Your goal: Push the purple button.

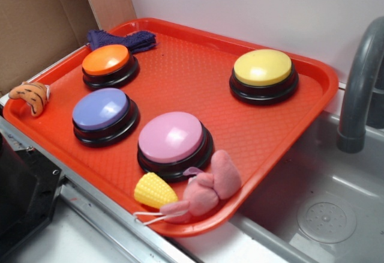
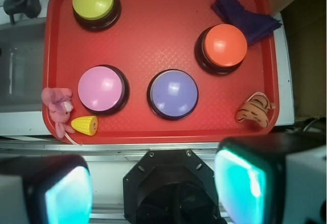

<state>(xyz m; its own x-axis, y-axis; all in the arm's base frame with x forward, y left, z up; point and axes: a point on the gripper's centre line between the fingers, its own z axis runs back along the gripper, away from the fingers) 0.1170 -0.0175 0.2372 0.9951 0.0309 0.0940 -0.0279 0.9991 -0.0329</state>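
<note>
Gripper (image 2: 153,188) fingers spread apart, holding nothing. Purple button (image 2: 172,94) sits on red tray (image 2: 153,40) ahead of it, well apart, roughly centred between fingers.

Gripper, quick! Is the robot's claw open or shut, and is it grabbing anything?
Gripper: open, holding nothing. Its two fingers stand wide apart, off the tray's near edge, not touching the purple button.

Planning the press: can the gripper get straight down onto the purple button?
Probably yes: the purple button lies uncovered ahead of the open gripper, with clear gaps to the pink button and orange button.
</note>
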